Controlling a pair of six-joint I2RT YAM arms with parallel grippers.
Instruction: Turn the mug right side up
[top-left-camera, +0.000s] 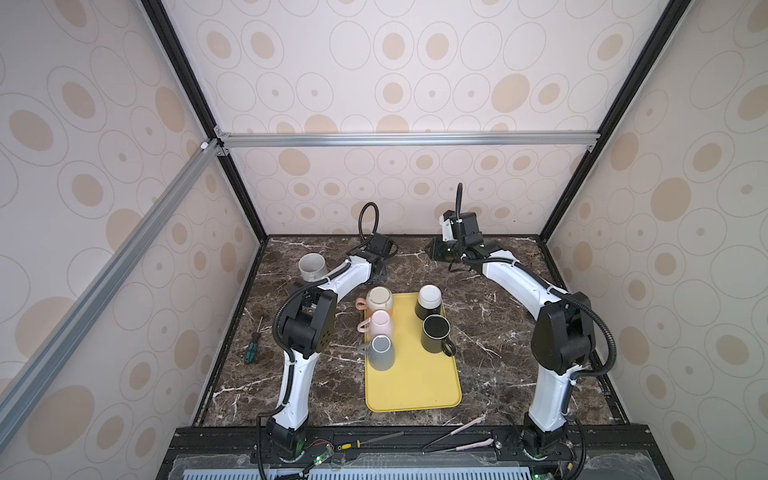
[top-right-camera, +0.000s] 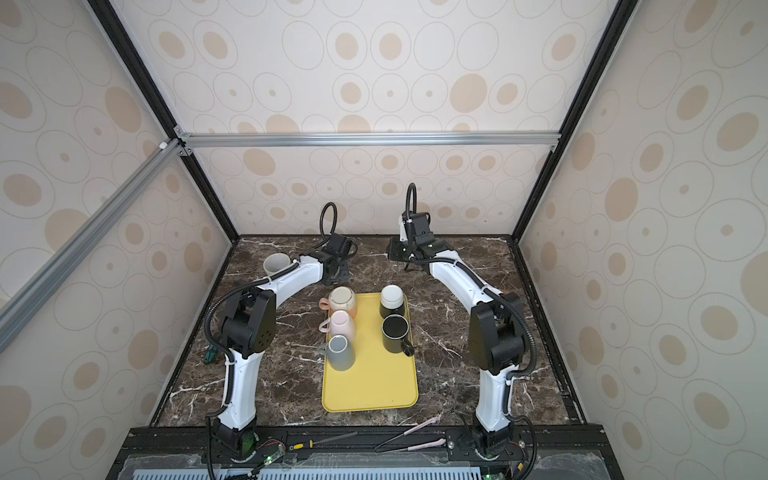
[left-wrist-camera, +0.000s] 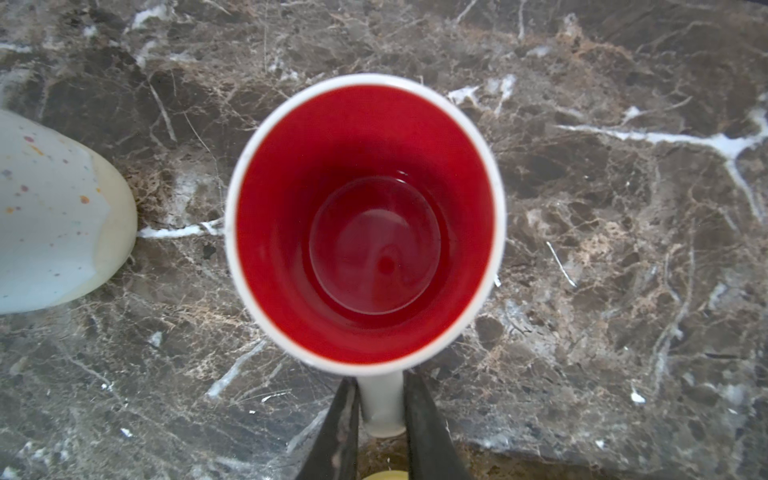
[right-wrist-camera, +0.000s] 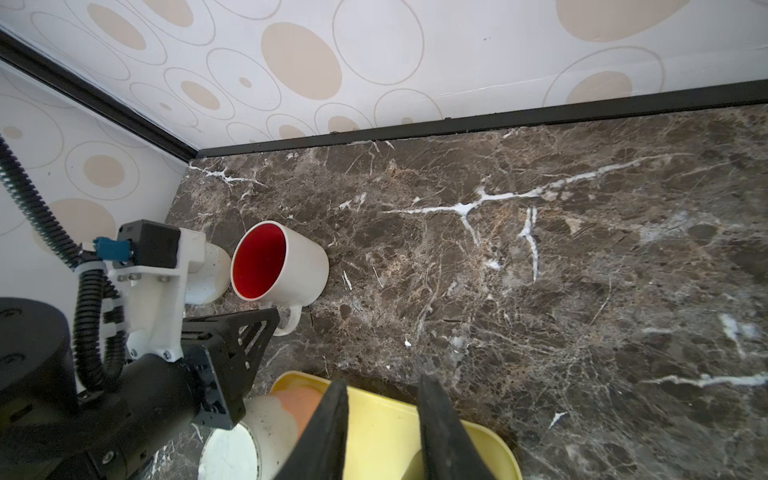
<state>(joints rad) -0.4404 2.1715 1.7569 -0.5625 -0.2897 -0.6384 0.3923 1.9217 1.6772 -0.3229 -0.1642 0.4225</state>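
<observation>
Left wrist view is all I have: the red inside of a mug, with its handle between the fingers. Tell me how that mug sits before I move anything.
Observer: The right wrist view shows it from the side. The red-lined white mug stands mouth up, its base seemingly on the marble table, not on the yellow tray.
Operator: Now give me the right gripper.
Observer: The right gripper is well apart from your mug, up near the tray's far end. Its jaws are apart with nothing between them.
</observation>
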